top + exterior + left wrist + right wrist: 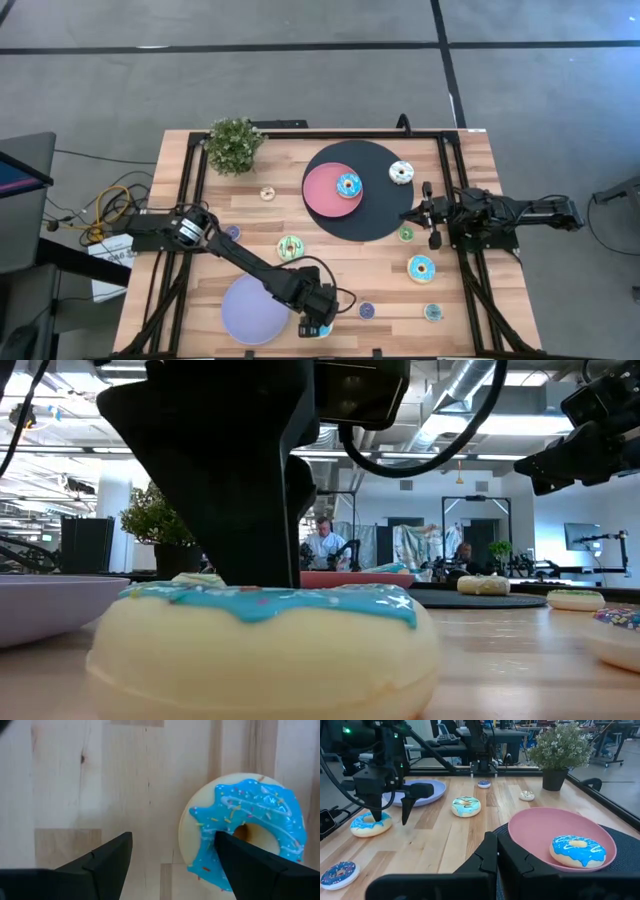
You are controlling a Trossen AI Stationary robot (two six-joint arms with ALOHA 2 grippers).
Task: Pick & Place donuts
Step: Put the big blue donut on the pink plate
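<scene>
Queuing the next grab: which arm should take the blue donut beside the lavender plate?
Left. The left gripper is open right at that blue donut, one finger over its hole. The right gripper sits far off by the black mat.

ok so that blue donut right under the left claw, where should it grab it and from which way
From straight above. The blue donut lies flat on the table, so pinch one side of the ring: one finger into the hole, the other outside the rim. The left claw is open.

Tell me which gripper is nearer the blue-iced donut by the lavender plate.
Left. The left gripper is right at the blue-iced donut, open, one finger near its hole. The right gripper waits across the table, beside the black mat.
</scene>
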